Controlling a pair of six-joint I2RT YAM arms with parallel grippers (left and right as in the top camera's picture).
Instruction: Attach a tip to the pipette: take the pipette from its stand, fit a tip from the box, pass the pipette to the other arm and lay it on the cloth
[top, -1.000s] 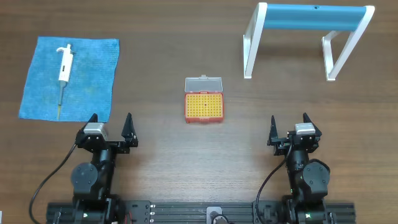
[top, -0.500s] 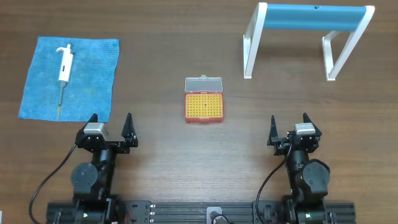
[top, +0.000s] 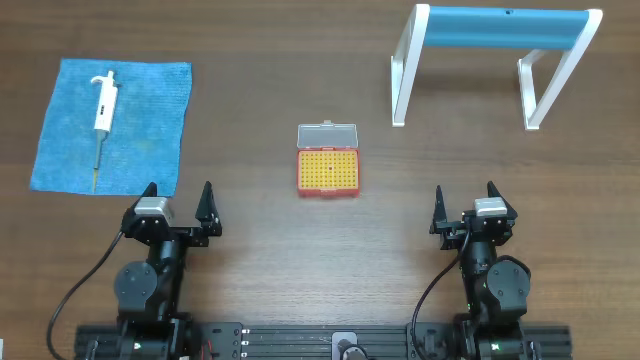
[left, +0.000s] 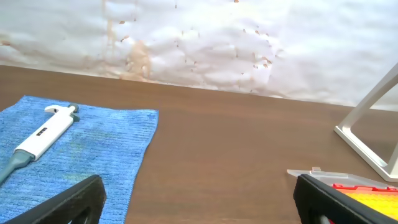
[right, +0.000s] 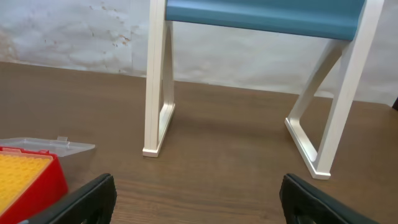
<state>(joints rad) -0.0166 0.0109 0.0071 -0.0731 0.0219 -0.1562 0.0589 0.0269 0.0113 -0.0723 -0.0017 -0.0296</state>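
Pipette (top: 103, 105) lies on the blue cloth (top: 150, 120) with a thin tip on its end, so the last step looks done. Left tool (top: 177, 192) and right tool (top: 465, 192) stand wide and empty above the desk (top: 330, 260); I judge no further move is needed.

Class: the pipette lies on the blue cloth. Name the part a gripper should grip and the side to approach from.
Grip the pipette at its white body, from above, closing across its width. It lies flat on the cloth, and the body is its thickest straight stretch; the shaft is probably too thin.
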